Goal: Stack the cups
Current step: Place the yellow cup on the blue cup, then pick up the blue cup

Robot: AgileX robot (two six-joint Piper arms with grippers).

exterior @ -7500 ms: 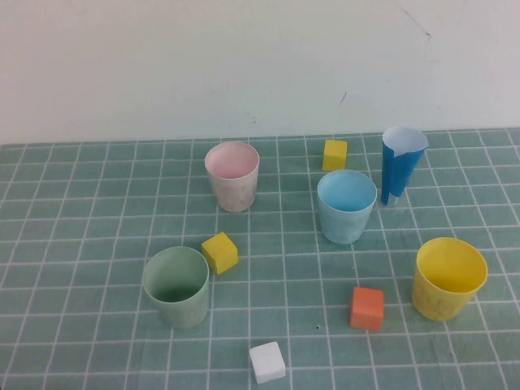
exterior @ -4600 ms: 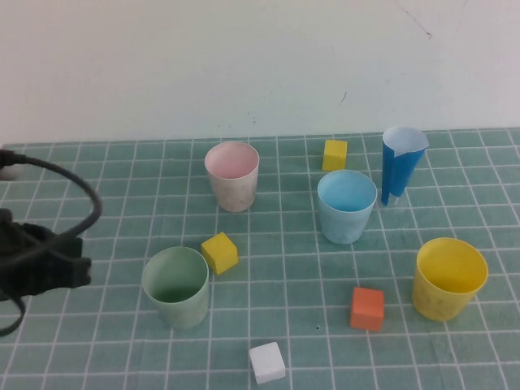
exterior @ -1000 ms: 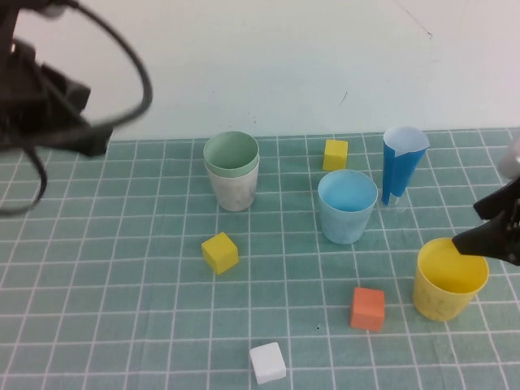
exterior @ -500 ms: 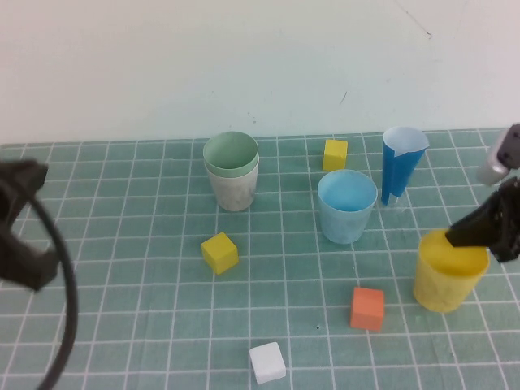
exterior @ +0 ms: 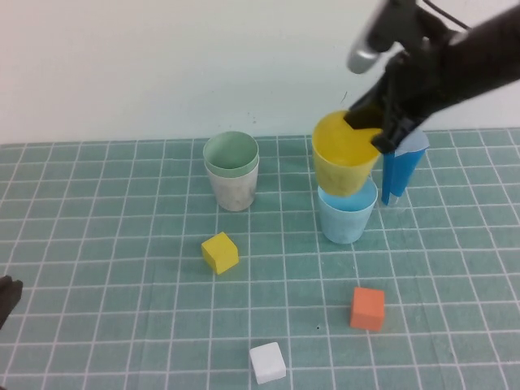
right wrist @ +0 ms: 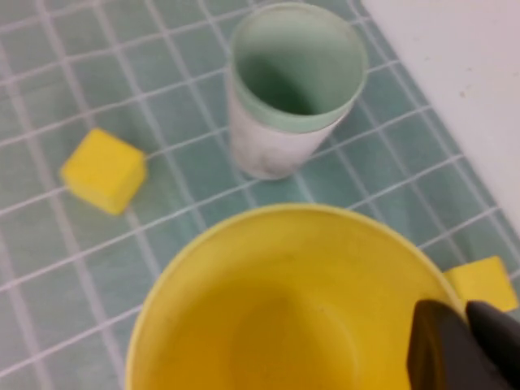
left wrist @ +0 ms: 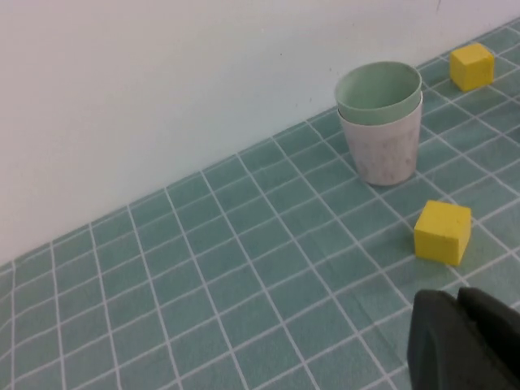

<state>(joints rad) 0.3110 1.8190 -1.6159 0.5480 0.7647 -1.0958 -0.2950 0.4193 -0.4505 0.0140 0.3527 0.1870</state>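
Yellow cup (exterior: 345, 161) has risen above blue cup (exterior: 347, 213), right gripper (exterior: 375, 123) pinching its rim; left gripper (left wrist: 463, 341) closed, empty.

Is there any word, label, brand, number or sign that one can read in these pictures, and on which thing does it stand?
None: no readable text on any thing.
yellow cup, held by the right gripper: plain.
light blue cup: plain.
green cup in the pink cup: only faint speckles, no letters.
dark blue cone cup: plain.
left gripper, shut: no marking.
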